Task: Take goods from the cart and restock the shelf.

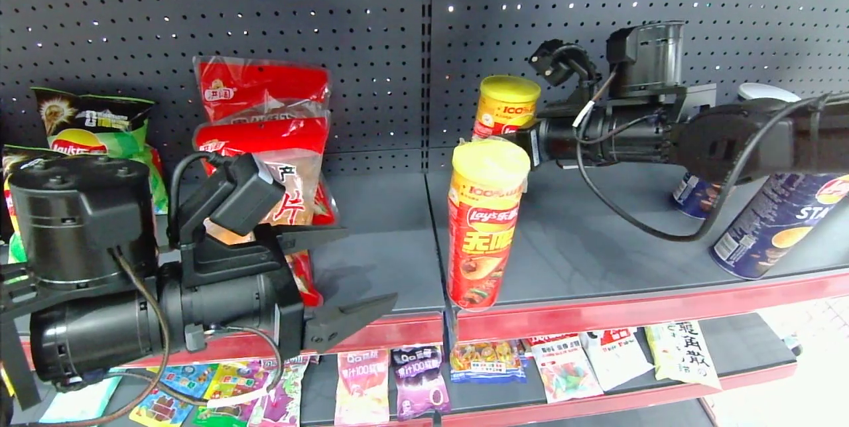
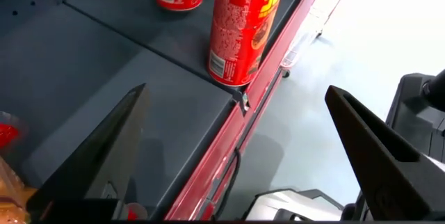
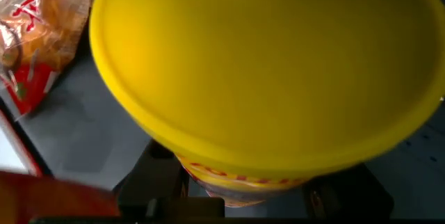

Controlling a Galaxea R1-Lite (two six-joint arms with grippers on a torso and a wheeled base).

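L gripper (image 1: 368, 266) wide open, R gripper (image 1: 524, 137) clamped on rear can (image 1: 507, 105)

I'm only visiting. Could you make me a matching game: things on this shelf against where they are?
1 front red can
2 rear yellow-lidded can
3 red snack bags
4 large blue can

A leaning on the pegboard
B tilted, at the right end
C upright at the shelf front edge
D in the right gripper

Pairs: 1-C, 2-D, 3-A, 4-B.
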